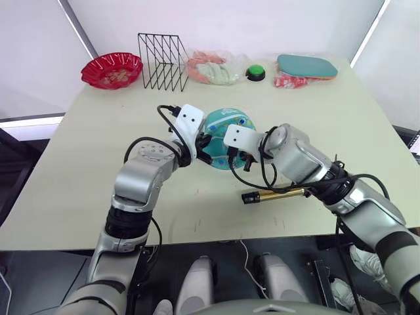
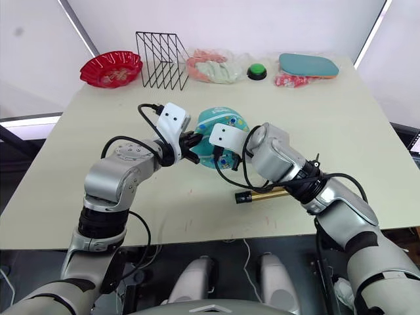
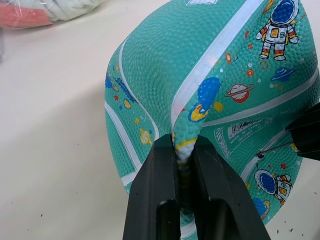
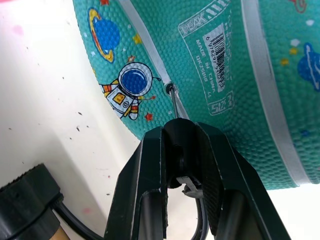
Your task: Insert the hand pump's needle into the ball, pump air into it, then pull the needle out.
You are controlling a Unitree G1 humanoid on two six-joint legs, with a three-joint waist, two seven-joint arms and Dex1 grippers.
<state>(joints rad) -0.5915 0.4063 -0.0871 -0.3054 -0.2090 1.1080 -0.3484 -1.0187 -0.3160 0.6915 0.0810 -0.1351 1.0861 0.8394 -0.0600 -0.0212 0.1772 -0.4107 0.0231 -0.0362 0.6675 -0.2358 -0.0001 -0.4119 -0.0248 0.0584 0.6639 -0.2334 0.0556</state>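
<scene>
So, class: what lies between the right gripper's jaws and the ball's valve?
The needle alone: its thin pin runs from the right gripper to the valve on the ball, seen in the right wrist view.

a pale table in a white-walled room

the cream table (image 1: 98, 151) has a matte top with small dark specks and faint pink marks near its front edge. plain white walls (image 1: 262, 20) rise behind its far edge, crossed by a slanted grey bar (image 1: 77, 27) at the far left corner and a lighter one at the far right. dark floor (image 1: 16, 177) shows past the left edge. light is soft and even, with mild shadows.
</scene>
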